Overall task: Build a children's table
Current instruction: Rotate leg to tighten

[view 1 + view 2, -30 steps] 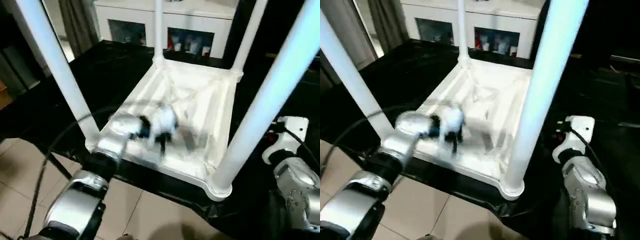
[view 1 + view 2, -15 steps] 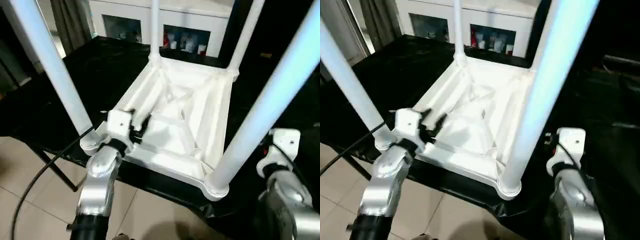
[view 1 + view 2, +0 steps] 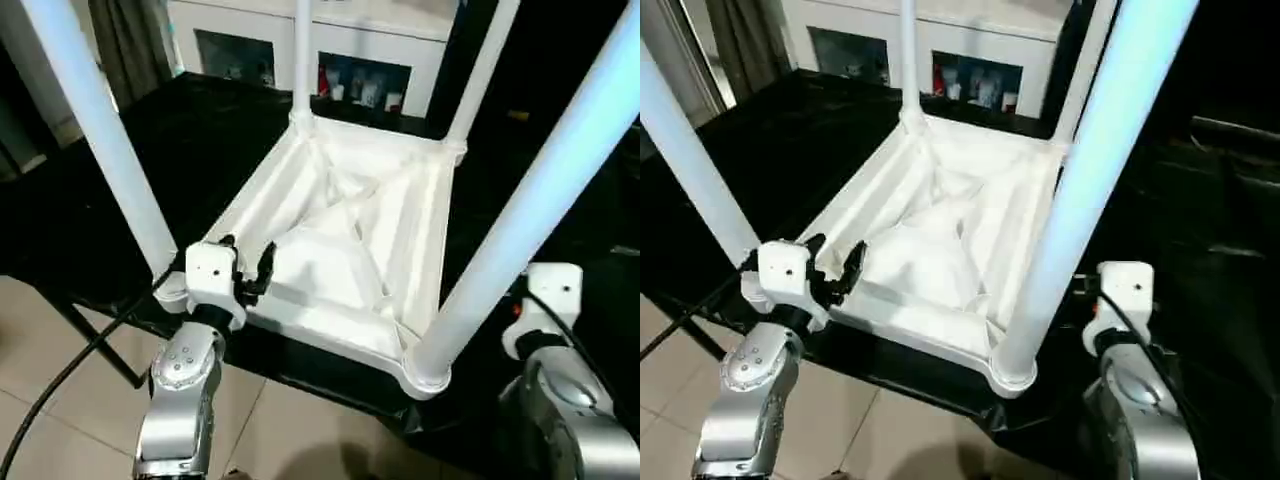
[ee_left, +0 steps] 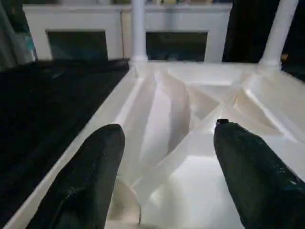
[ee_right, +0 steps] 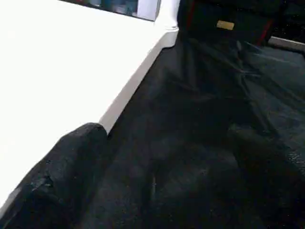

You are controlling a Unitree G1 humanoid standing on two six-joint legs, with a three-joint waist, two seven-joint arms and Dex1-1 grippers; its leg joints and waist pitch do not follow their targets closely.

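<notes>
The children's table lies upside down on a black cloth, its ribbed white tabletop (image 3: 340, 250) facing up. Four white legs stand in the corner sockets: near left (image 3: 100, 130), near right (image 3: 530, 220), far left (image 3: 301, 60) and far right (image 3: 475, 70). My left gripper (image 3: 247, 262) hovers at the tabletop's near rim, close to the near-left leg. It is open with nothing between its fingers (image 4: 90, 176). My right gripper (image 5: 157, 191) is low beside the tabletop's right edge (image 5: 133, 86), over the cloth, open and holding nothing. Its white wrist block (image 3: 545, 295) sits right of the near-right leg.
The black cloth (image 3: 200, 140) covers the work surface, whose near edge drops to a tiled floor (image 3: 60, 400). A black cable (image 3: 70, 370) trails from my left arm. A white cabinet (image 3: 370, 75) with glass doors stands behind.
My left arm has drawn back from over the ribbed underside to the near rim, and its fingers have spread. The right wrist has shifted slightly beside the near-right leg.
</notes>
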